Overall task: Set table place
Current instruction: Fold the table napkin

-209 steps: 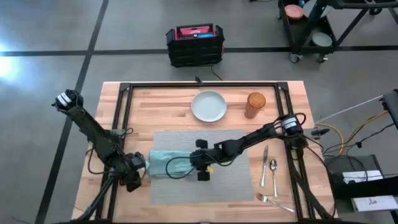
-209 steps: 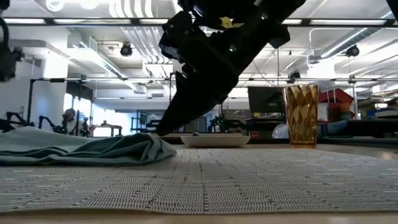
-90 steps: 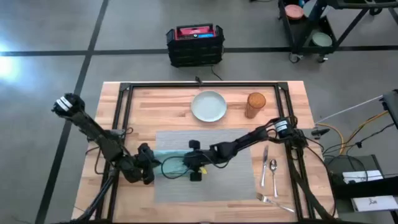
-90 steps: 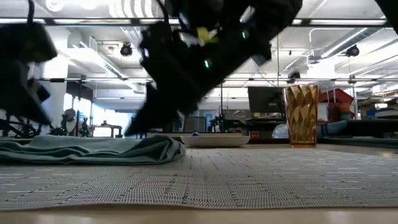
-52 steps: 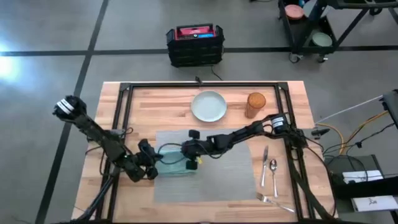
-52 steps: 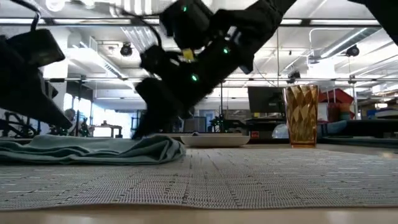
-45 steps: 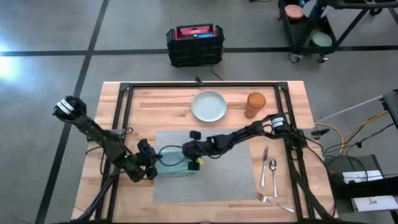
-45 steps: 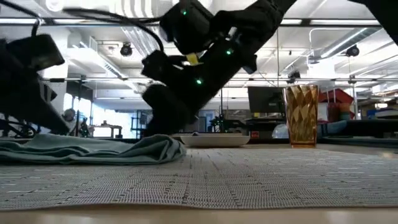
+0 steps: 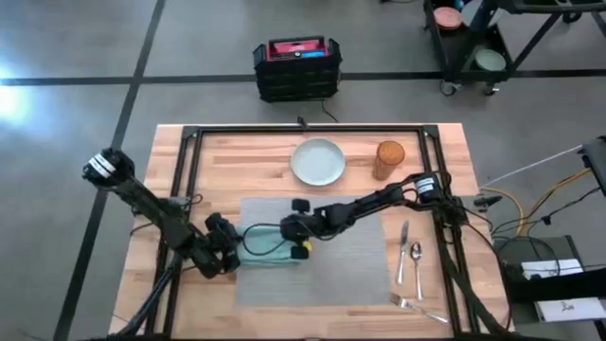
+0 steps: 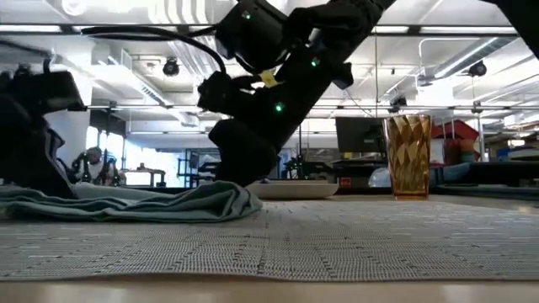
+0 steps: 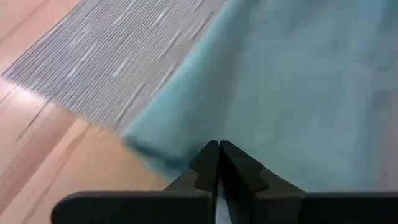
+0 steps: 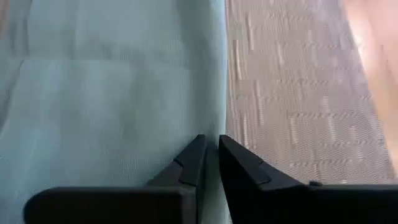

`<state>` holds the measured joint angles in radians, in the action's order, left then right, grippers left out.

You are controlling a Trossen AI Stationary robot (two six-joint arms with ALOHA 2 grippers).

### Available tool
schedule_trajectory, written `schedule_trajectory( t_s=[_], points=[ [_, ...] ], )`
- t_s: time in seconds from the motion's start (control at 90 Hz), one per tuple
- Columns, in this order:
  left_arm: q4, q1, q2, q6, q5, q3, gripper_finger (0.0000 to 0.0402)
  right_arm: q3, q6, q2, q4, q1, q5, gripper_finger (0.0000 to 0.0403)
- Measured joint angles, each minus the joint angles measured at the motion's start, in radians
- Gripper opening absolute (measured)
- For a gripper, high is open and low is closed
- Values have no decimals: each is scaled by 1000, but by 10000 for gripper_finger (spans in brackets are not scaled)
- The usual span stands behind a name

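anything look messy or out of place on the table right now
The teal napkin lies rumpled on the grey placemat, its left edge hanging over onto the table, with both grippers, left gripper and right gripper, at its edges. Plate and glass look tidy, but the fork lies askew below the knife and spoon.

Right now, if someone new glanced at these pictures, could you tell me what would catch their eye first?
Both dark arms meet over a teal napkin on the left part of the grey placemat: the left gripper pinches its left edge, the right gripper its right edge. Behind the mat on the wooden table stand a pale plate and an amber glass, with cutlery to the right.
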<state>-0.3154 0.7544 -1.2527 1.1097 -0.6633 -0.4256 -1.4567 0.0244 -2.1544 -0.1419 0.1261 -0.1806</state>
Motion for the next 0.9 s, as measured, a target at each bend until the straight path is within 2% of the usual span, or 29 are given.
schedule_trajectory(
  t_s=[0.189, 0.256, 0.378, 0.544, 0.756, 0.9],
  points=[
    [22, 0, 47, -102, -5, -77, 0, -10, 66, 51, 19, 13, 7, 42],
    [41, 0, 47, -141, 0, -91, 0, -8, 102, 51, 54, 27, 41, 44],
    [103, 0, 29, -188, 5, -97, 0, -8, 112, 20, 177, 64, 126, 49],
    [199, 0, -14, -194, 55, -44, 0, -7, 94, -58, 299, 108, 130, 55],
    [342, 0, -82, -185, 88, 3, 0, -6, 113, -83, 281, 109, 128, 46],
    [340, 2, -129, -149, 137, 22, 0, -7, 78, -84, 193, 110, 128, 35]
  ],
)
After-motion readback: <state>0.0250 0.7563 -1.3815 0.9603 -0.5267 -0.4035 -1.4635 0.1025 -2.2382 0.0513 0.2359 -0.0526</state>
